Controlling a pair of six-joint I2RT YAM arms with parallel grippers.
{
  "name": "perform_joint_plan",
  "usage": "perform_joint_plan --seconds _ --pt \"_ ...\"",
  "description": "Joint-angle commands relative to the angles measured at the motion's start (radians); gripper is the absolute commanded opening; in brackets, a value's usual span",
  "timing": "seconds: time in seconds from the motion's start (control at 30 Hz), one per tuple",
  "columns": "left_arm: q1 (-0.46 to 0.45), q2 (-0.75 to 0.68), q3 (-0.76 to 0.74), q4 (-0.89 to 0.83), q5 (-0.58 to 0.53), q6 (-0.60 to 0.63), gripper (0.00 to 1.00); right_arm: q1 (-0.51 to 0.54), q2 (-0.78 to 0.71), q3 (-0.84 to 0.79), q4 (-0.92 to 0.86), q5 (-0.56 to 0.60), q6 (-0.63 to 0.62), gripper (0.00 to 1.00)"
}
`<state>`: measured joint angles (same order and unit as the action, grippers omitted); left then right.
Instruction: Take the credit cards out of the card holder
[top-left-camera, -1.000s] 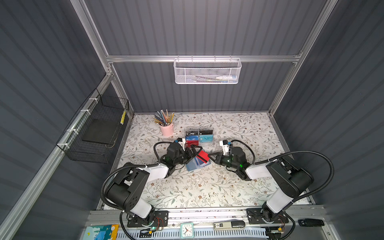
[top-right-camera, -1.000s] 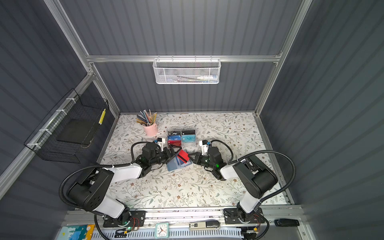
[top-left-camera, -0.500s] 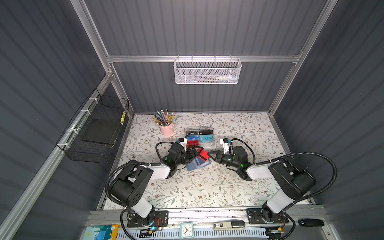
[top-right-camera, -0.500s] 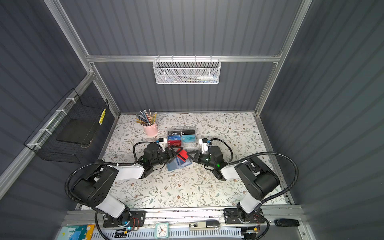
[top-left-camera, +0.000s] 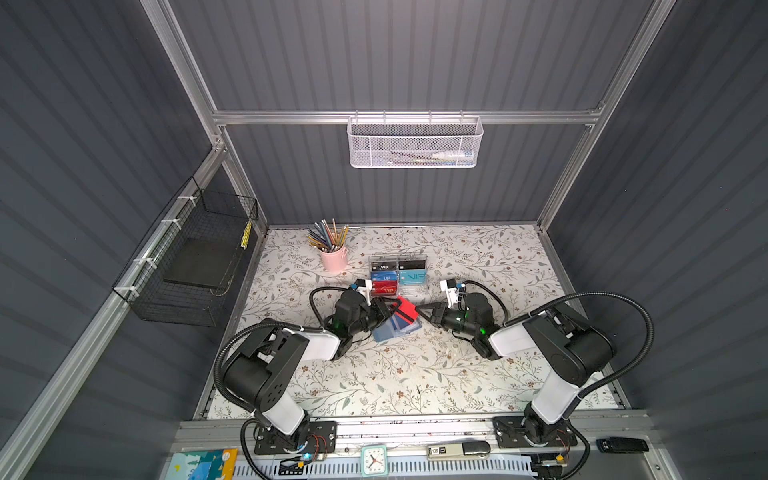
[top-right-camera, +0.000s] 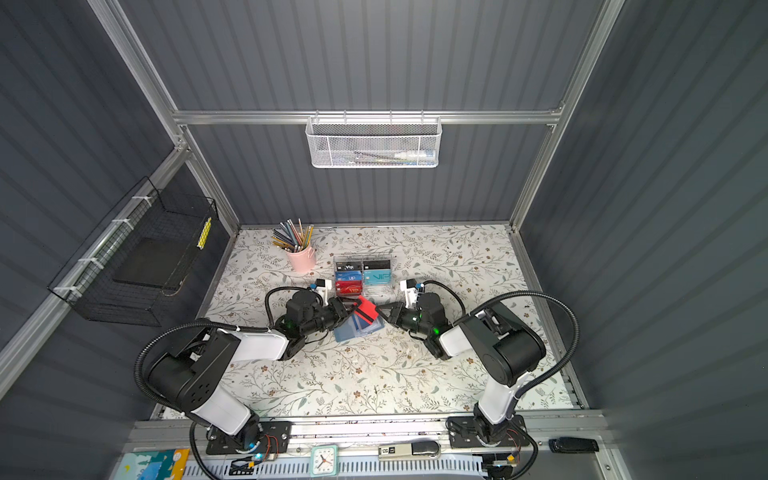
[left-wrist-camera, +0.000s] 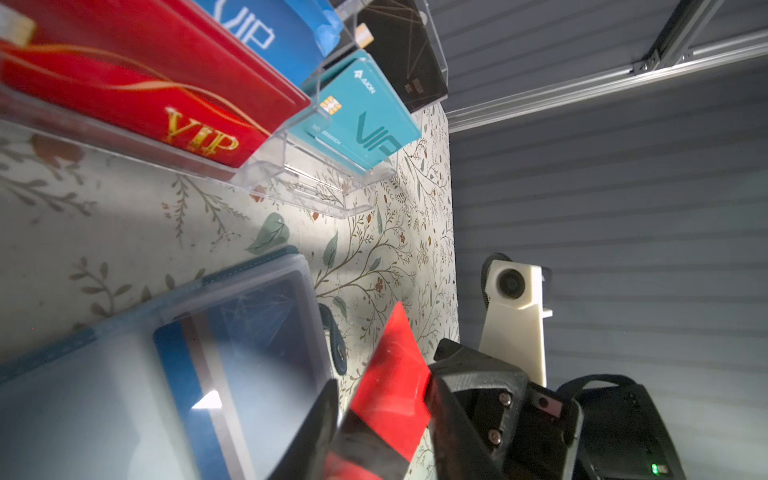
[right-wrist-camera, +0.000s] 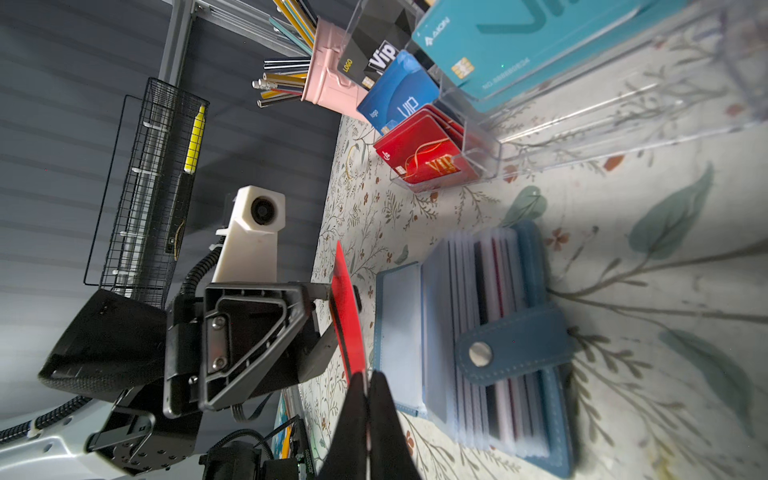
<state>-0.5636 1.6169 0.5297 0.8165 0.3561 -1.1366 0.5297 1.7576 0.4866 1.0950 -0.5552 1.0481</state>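
Two robot arms meet at the middle of a floral counter (top-left-camera: 415, 374) in both top views. Between them a red card (top-left-camera: 406, 308) (top-right-camera: 368, 308) with a black stripe is held off the surface. The right fingers (top-left-camera: 428, 311) reach it from the right and the left fingers (top-left-camera: 384, 309) from the left. The blue-grey card holder (top-left-camera: 392, 330) (top-right-camera: 357, 328) lies open on the counter, on the near-edge side of a clear rack (top-left-camera: 399, 274) of VIP cards.

Left wrist view: the red card (left-wrist-camera: 390, 382) stands between the two dark left fingers (left-wrist-camera: 316, 432). They do not press on it yet. The card holder (left-wrist-camera: 249, 270) lies flat beside them, and a blue card (left-wrist-camera: 187, 374) with a grey stripe shows through its top clear sleeve.

Right wrist view: the right fingers (right-wrist-camera: 386, 415) are closed together, pinching the edge of the red card (right-wrist-camera: 347, 316), which is seen edge-on and upright. The left fingers (right-wrist-camera: 316, 293) sit on either side of the same card. The card holder (right-wrist-camera: 399, 332) rests on the counter next to it, sleeves fanned, with its snap tab (right-wrist-camera: 511, 349) lying loose across them.
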Motion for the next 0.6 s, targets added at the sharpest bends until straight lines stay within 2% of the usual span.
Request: perform_joint_plan --seconds 0.0,0.2,0.23,0.33,0.4,0.53,0.57 --pt "-0.008 0.005 -0.007 0.030 0.013 0.013 0.28 -0.004 0.023 0.026 0.048 -0.018 0.018 0.00" --pt "-0.009 0.012 -0.008 0.033 0.018 0.011 0.15 -0.008 0.039 0.033 0.052 -0.020 0.016 0.02" --pt "-0.009 0.012 -0.008 0.033 0.017 0.008 0.12 -0.009 0.040 0.033 0.052 -0.021 0.016 0.08" --pt "-0.009 0.012 -0.007 0.032 0.019 0.001 0.06 -0.011 0.036 0.033 0.046 -0.020 0.012 0.14" --pt "-0.009 0.007 -0.003 0.024 0.017 -0.006 0.00 -0.013 0.023 0.029 0.027 -0.017 0.002 0.22" --pt "-0.009 -0.041 0.010 -0.066 -0.019 -0.011 0.00 -0.016 -0.053 0.021 -0.067 -0.001 -0.048 0.30" --pt "-0.009 -0.062 0.013 -0.100 -0.069 -0.011 0.00 -0.016 -0.084 0.019 -0.111 0.006 -0.070 0.36"
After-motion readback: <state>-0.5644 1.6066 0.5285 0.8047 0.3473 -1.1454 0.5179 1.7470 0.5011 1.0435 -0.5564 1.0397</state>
